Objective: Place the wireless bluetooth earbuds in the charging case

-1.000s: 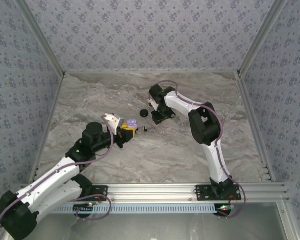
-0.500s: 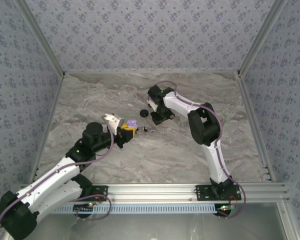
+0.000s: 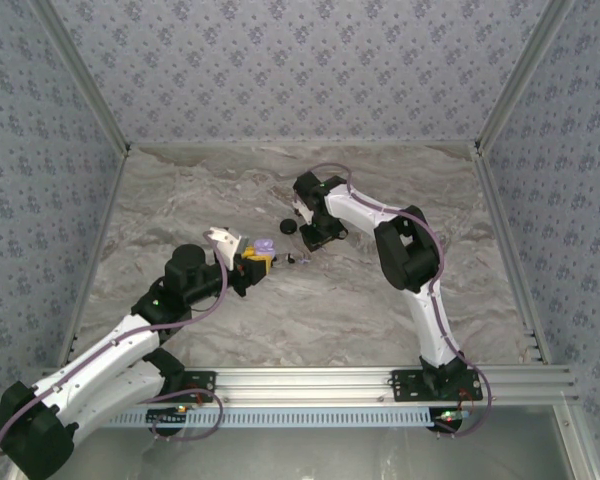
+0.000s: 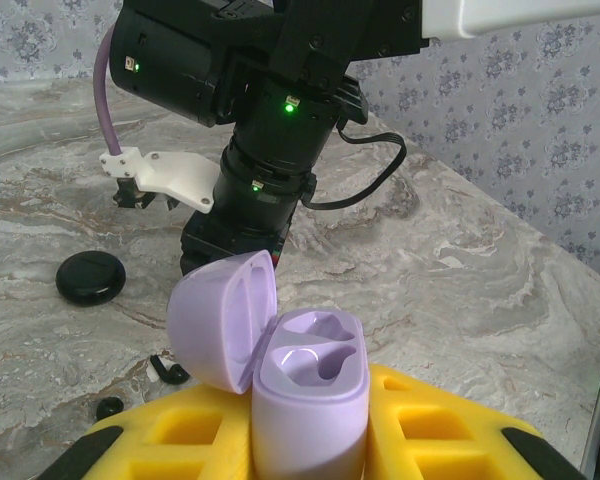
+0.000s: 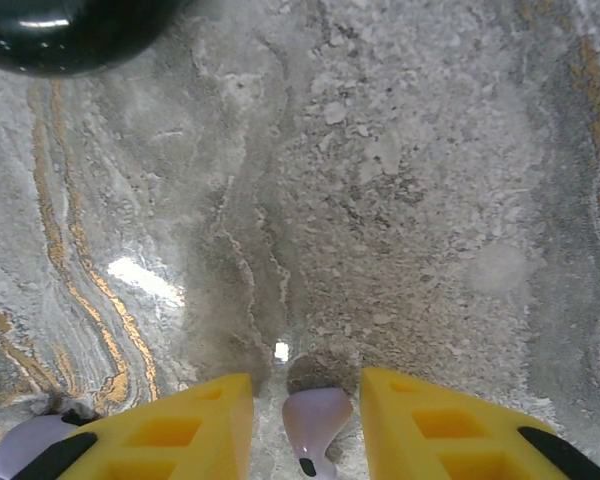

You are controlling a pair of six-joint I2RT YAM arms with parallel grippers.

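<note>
Earbud: there it was, lilac, stemmed and dark at the tip [image 5: 315, 425], lying flat on the marble table [image 5: 410, 180]. Its lower end was cut off by the frame edge.
Right claw: my right claw [image 5: 307, 382] pointed straight down with its yellow fingers [image 5: 210, 420] spread either side of that earbud. A sliver of table showed on both sides, so nothing was grasped.
Case: lilac and upright [image 4: 310, 400], with two wells [image 4: 315, 335] facing up. From above it sat near the table's middle [image 3: 265, 246], just left of my right claw.
Lid: hinged open [image 4: 220, 320] and leaning off to the left in my left wrist view.
Left claw: my left claw [image 4: 305, 405] was clenched on the case, with yellow fingers hugging both its flanks.
Lilac piece: a second pale scrap [image 5: 25, 445] sat at the lower left edge by my right finger, too cropped for me to tell what it was.
Dark bits: two tiny ones [image 4: 170, 372] lay on the table just beside my left finger.
Puck: black and round [image 4: 90, 278], resting on the table beyond the bits and apart from both claws.
Right arm: big and black [image 4: 270, 90], it loomed right behind the open case.
</note>
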